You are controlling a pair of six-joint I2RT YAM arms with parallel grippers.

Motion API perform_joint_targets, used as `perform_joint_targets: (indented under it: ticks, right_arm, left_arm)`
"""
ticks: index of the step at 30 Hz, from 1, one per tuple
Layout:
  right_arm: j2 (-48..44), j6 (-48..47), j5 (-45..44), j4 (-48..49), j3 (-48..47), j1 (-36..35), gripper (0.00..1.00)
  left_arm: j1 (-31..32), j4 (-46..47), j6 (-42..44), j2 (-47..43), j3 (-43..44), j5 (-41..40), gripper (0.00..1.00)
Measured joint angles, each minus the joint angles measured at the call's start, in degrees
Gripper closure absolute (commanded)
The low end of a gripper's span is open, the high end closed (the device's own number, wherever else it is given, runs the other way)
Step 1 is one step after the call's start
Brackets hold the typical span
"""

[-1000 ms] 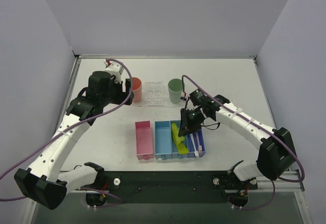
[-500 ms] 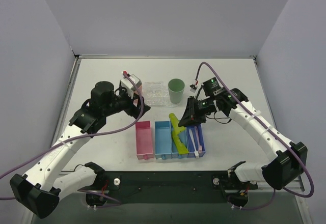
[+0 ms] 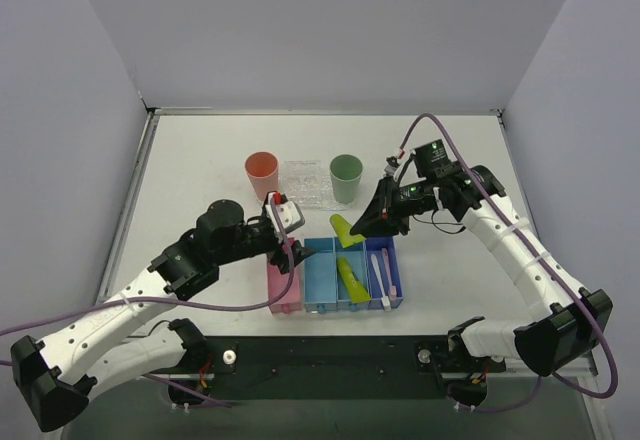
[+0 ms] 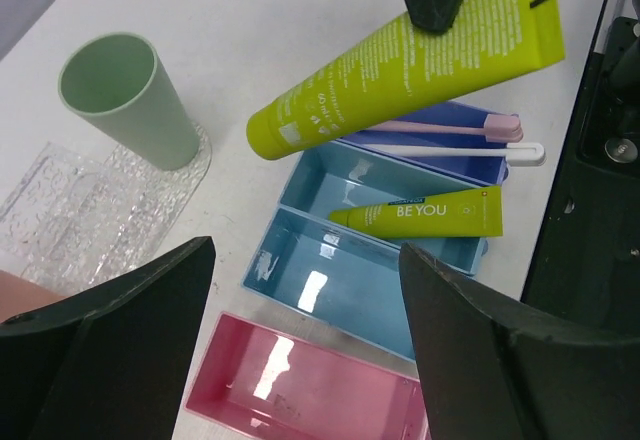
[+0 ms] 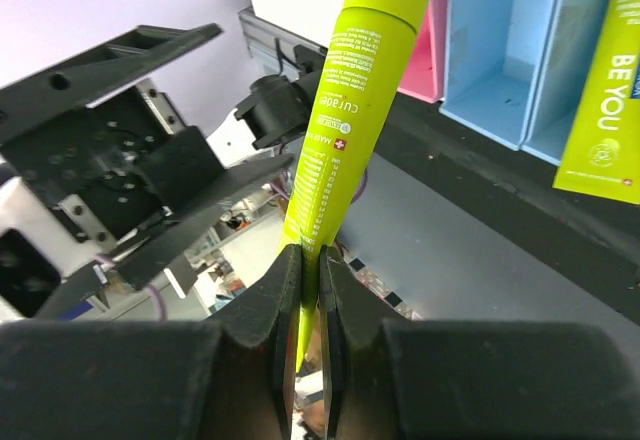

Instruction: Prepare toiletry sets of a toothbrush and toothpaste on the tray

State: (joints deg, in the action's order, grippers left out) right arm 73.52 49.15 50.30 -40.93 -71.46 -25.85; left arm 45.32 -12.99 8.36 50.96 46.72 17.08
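Carrying stage, by the look of it: pinching the lifted toothpaste (image 4: 400, 60) near its flat crimped end with the right pincer (image 5: 307, 265), pressed tight on the tube, cap end slanting down over the blue bin (image 3: 322, 275) and touching nothing else. Hovering above the pink bin (image 4: 300, 390) with the left pincer (image 3: 295, 252) spread wide and empty.

Not yet reached: the clear oval tray (image 4: 60, 210), farther out on the counter (image 3: 200, 150) between the pink cup (image 3: 261, 172) and the green cup (image 4: 125, 100), with nothing laid on it. Lying in the blue bin: a second toothpaste (image 4: 420, 212) flat in one compartment, two toothbrushes (image 4: 450, 130) side by side in the next.

Next, probably: hold the tube out over the blue bin for the open left pincer to come and take it.

Reads "BE YOU" in white on the tube in the bin. Finer print along the held tube too small to make out.
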Motion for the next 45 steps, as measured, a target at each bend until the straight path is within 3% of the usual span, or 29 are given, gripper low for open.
perform_joint_targets:
  ticks: [13, 29, 39, 45]
  right_arm:
    - [0.24, 6.12, 2.73, -0.17, -1.55, 0.04, 1.00]
    - [2.47, 7.93, 3.17, -0.20, -2.05, -0.48, 1.00]
    - [3.19, 8.48, 3.82, -0.17, -2.27, -2.47, 1.00]
    - [3.26, 8.87, 4.24, -0.22, -2.29, -2.80, 1.00]
  left_arm:
    - [6.80, 15.17, 4.09, 4.17, -4.81, -7.61, 0.15]
    - [11.02, 21.16, 6.29, 8.50, -5.16, -7.85, 0.17]
    - [12.00, 23.45, 6.14, 10.32, -5.16, -7.85, 0.34]
    - [12.00, 23.98, 5.86, 10.91, -5.11, -7.87, 0.54]
